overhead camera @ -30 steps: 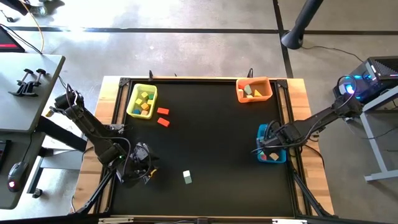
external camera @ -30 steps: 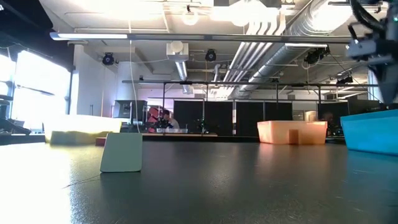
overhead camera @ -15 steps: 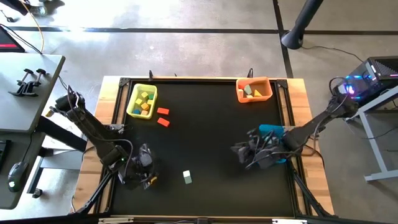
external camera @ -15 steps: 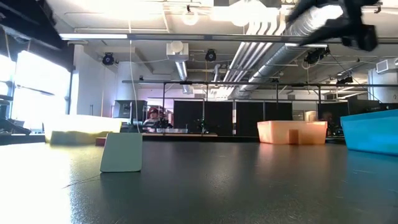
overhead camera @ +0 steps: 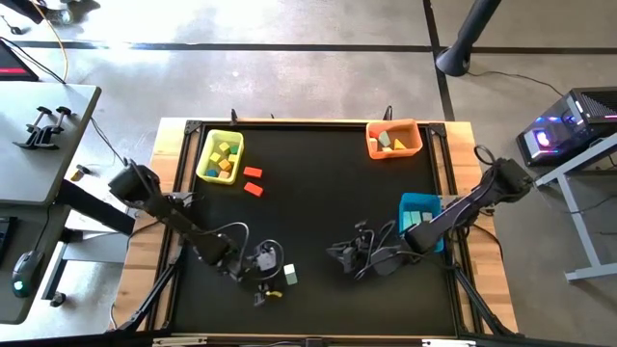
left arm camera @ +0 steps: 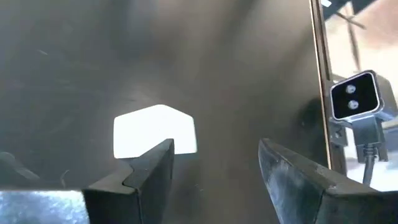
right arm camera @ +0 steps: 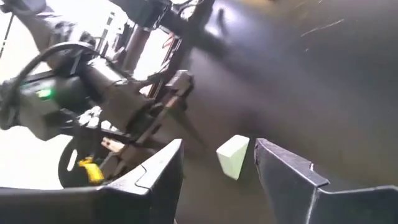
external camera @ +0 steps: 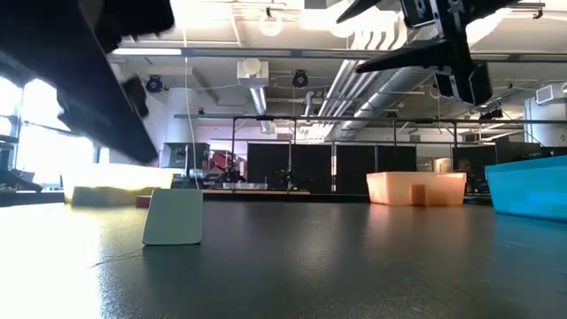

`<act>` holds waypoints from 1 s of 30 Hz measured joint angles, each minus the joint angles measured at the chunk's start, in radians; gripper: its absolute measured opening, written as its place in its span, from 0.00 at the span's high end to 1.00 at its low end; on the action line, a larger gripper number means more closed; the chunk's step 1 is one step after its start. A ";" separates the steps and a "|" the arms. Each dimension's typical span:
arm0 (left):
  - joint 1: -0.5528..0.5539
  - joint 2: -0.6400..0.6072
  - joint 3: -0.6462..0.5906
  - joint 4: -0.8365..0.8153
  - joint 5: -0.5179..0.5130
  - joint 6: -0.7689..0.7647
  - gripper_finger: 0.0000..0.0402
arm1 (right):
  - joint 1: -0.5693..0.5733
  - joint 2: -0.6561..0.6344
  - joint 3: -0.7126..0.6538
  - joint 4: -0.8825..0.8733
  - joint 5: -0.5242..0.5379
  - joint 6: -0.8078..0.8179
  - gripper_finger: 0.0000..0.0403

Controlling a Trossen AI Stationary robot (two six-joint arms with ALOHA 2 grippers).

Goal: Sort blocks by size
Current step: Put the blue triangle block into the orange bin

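Two grippers, left (overhead camera: 267, 281) and right (overhead camera: 339, 258), jaws spread, have converged on my lower-centre mint block (overhead camera: 290, 276), the last loose one nearby.

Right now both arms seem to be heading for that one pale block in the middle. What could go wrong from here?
1. Collision: the left claw and the right claw, both open, close in on the same mint block from opposite sides, so they might bump each other.
2. A knock: the block stands loose on the black table; a finger could push it away instead of gripping it.
3. Leftovers: two red blocks beside the yellow bin remain unsorted.
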 joint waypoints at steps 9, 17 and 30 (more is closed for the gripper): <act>0.057 0.103 0.001 0.038 -0.076 0.012 0.45 | -0.032 -0.002 0.000 -0.054 -0.233 -0.048 0.52; 0.186 0.207 0.002 0.207 -0.120 0.188 0.45 | -0.064 -0.002 0.019 -0.067 -0.240 -0.072 0.52; 0.256 -0.182 0.124 -0.254 -0.116 0.211 0.45 | -0.114 0.031 0.068 -0.129 -0.317 -0.468 0.52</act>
